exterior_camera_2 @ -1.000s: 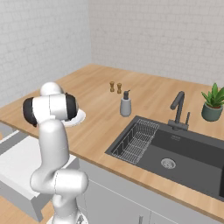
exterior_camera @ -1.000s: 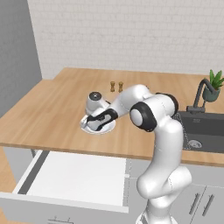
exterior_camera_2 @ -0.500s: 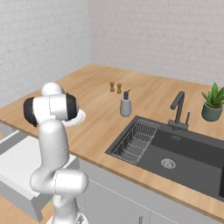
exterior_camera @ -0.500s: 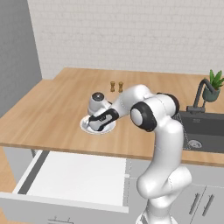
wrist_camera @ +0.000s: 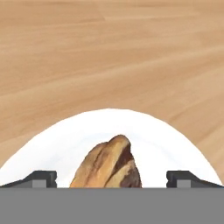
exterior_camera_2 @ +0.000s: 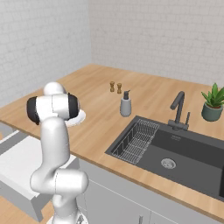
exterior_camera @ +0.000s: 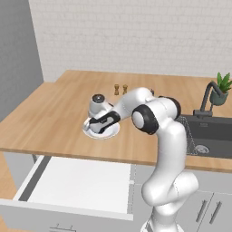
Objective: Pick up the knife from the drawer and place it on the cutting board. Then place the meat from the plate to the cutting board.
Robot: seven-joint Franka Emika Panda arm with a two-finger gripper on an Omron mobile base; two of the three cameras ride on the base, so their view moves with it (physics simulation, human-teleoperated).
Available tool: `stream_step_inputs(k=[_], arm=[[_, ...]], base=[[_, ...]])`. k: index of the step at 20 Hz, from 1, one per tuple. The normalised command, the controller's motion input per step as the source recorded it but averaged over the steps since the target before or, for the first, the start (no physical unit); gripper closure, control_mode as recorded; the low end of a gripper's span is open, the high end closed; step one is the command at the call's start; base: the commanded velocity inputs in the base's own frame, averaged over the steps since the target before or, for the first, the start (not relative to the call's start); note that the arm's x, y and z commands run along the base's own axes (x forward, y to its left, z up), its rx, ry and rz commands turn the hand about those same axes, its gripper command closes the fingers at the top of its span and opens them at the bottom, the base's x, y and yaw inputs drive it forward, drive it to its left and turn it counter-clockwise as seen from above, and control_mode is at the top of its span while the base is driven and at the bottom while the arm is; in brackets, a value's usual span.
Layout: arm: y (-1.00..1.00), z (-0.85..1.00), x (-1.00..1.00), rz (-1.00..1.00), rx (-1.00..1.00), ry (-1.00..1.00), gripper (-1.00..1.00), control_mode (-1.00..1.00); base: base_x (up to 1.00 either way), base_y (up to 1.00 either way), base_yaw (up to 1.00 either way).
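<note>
The white plate (exterior_camera: 113, 131) sits on the wood counter, just behind the open drawer (exterior_camera: 77, 183). My gripper (exterior_camera: 94, 128) hangs low over the plate, tilted down toward it. In the hand view the reddish-brown meat (wrist_camera: 109, 166) lies on the plate (wrist_camera: 61, 146), between my two dark fingertips (wrist_camera: 41, 178). The gripper (wrist_camera: 112, 180) is open, with its jaws wide on either side of the meat and not touching it. The drawer's white inside shows nothing lying in it. The knife and the cutting board are out of view.
Two small brown shakers (exterior_camera: 120, 89) stand behind the plate. A soap dispenser (exterior_camera_2: 126, 105) is near the dark sink (exterior_camera_2: 175, 151), beside the faucet (exterior_camera_2: 178, 109) and a potted plant (exterior_camera_2: 213, 103). The open drawer (exterior_camera_2: 19, 159) juts out below the counter edge.
The hand has shifted slightly over the plate. The jaws have stayed open.
</note>
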Motion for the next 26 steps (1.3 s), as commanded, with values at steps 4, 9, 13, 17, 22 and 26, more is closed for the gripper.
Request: stream_step_inputs(k=[4, 9, 13, 17, 22, 26], arm=[[0.0, -0.15, 0.0, 0.0, -0.01, 0.0, 1.0, -1.0], [0.0, -0.07, 0.08, 0.0, 0.0, 0.0, 1.0, -1.0], [0.0, -0.03, 0.05, 0.0, 0.0, 0.0, 1.0, -1.0], [-0.11, 0.43, -0.73, 0.0, 0.0, -0.05, 1.0, -1.0], [-0.6, 0.88, -0.93, -0.02, 0.06, -0.08, 1.0, -1.0], [-0.81, 0.93, -0.83, -0.01, 0.07, -0.1, 1.0, -1.0]], base=[[0.0, 0.0, 0.0], [0.0, 0.0, 0.0], [0.0, 0.0, 0.0], [0.0, 0.0, 0.0], [0.0, 0.0, 0.0], [0.0, 0.0, 0.0]])
